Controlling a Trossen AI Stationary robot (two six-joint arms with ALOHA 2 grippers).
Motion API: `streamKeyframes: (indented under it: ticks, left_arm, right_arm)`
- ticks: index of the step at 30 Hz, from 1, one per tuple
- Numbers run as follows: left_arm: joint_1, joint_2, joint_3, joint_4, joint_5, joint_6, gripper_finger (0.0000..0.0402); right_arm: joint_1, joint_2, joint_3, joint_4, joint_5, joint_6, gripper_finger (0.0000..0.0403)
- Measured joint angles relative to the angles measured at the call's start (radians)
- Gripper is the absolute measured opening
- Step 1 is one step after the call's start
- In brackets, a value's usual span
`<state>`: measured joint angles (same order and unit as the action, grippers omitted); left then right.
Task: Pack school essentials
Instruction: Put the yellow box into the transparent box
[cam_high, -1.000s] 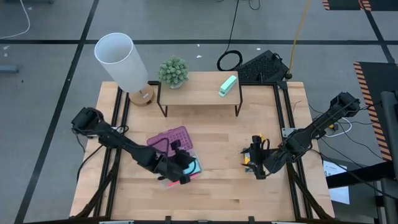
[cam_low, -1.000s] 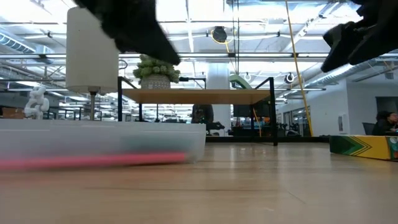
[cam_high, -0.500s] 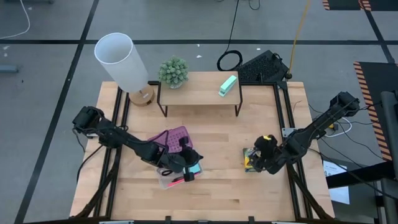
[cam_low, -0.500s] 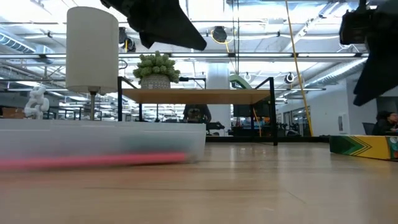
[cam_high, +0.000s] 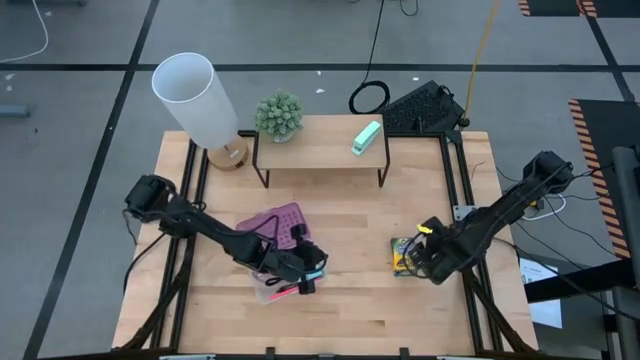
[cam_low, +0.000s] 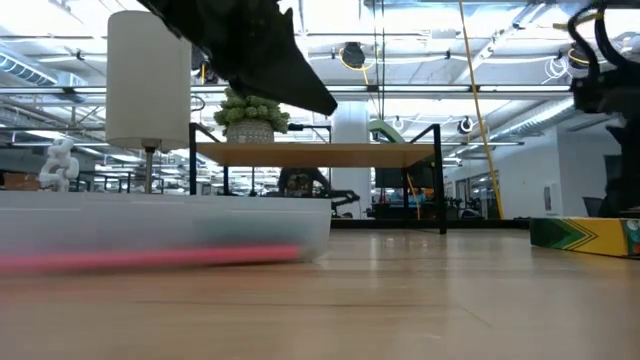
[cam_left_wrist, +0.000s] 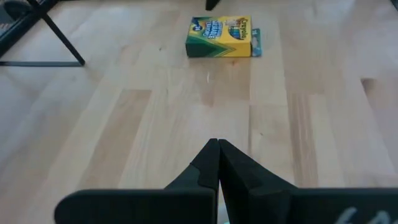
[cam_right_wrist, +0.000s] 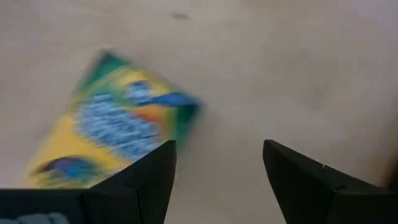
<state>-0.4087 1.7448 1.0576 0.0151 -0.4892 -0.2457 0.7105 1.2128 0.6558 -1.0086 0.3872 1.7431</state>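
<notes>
The crayon box (cam_left_wrist: 219, 37) lies flat on the table (cam_high: 360, 300), toward its right side, and nothing is touching it; you see it yellow and green in the left wrist view and, very near, in the right wrist view (cam_right_wrist: 112, 134). I judge it is light and rather stiff, a thin cardboard box with a smooth printed skin, so it can slide on the wood when you push it, and the walls can cave in if you squeeze too strongly. The best place to take it, I think, is across its two long edges near the middle, with a gentle grip, because a hold at one corner would let it turn between the fingers. Your right gripper (cam_right_wrist: 214, 171) hangs just over the table beside the box, the fingers spread apart and holding nothing; the box is a little to one side of the gap, so you must shift over it before you go down. The other essentials lie already in the clear case (cam_high: 285, 280) toward the left-middle of the table, where a pink pencil (cam_low: 150, 258) shows through the wall in the low view, with the purple lid (cam_high: 275, 222) lying beside it. Your left gripper (cam_left_wrist: 217, 165) is above that case, its fingers pressed together with nothing between them. It can wait there.
</notes>
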Motion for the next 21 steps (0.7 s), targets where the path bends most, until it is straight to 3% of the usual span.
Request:
streamKeyframes:
  ticks: [8, 21]
  left_arm:
    - [0.000, 0.020, 0.000, 0.045, 0.019, -0.001, 0.0008]
    - [0.000, 0.020, 0.000, 0.130, 0.021, 0.026, 0.0008]
  right_arm:
    - [-0.034, 0.014, 0.000, -0.039, -0.062, -0.022, 0.0233]
    - [-0.071, 0.117, 0.001, 0.299, -0.025, -0.305, 0.0233]
